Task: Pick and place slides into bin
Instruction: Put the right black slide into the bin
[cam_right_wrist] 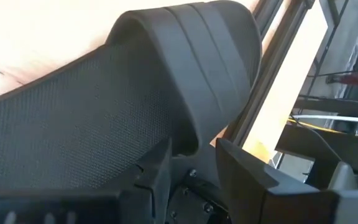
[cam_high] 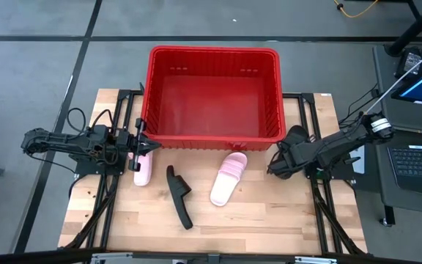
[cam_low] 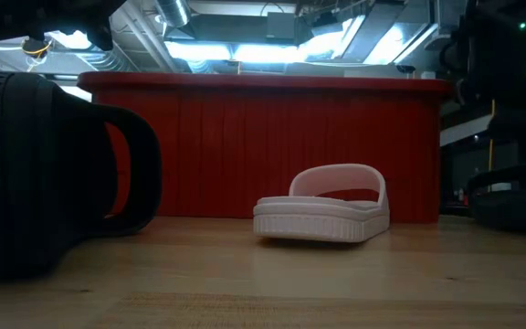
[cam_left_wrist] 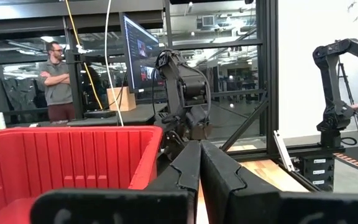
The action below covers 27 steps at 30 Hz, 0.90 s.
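Note:
The red bin (cam_high: 215, 95) stands at the table's far middle. A pale pink slide (cam_high: 229, 178) lies sole down in front of it and also shows in the low view (cam_low: 322, 206). A black slide (cam_high: 179, 194) lies on its side to the left of that. A second pink slide (cam_high: 143, 169) lies by the bin's near left corner. My left gripper (cam_high: 141, 146) is shut just above this slide's far end; its wrist view (cam_left_wrist: 199, 171) shows nothing between the fingers. My right gripper (cam_high: 283, 158) is open at the second black slide (cam_high: 296, 135) at the bin's near right corner. My right gripper has its two fingers apart at the black slide, where the ribbed strap's edge meets the sole (cam_right_wrist: 191, 140). It comes from the table's right side, slanting down. Whether the slide is clear of the table, I cannot tell.
The bin's near wall (cam_low: 263, 146) stands right behind the slides. Bare wood (cam_high: 284, 213) lies toward the table's near edge. A person (cam_left_wrist: 58, 78) stands in the room beyond the table.

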Tool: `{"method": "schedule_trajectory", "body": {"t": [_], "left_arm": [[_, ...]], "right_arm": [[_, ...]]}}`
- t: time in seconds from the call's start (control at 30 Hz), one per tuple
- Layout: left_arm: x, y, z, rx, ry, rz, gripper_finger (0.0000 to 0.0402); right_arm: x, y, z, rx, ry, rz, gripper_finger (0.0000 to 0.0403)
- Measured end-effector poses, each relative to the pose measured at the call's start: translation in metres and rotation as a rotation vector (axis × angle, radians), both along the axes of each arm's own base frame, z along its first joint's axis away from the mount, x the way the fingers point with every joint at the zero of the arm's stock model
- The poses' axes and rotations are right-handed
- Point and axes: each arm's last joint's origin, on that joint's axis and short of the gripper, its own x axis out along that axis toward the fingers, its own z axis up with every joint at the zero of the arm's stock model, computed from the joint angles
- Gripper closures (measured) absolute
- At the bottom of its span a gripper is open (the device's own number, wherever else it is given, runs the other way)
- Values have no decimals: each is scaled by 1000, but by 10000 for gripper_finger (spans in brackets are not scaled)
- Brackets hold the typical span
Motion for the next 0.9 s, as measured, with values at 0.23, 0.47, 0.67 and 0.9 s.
{"method": "schedule_trajectory", "body": {"t": [0.23,0.47,0.67,0.9], "left_arm": [[0,0,0,-3,0,0,395],[0,0,0,-10,0,-2,395],[0,0,0,-10,0,-2,395],[0,0,0,-10,0,-2,395]], "right_arm": [[0,-6,-3,-51,6,37,276],[4,-8,-4,-29,-2,80,276],[4,-8,-4,-6,12,76,276],[1,-8,-3,5,33,49,276]]}}
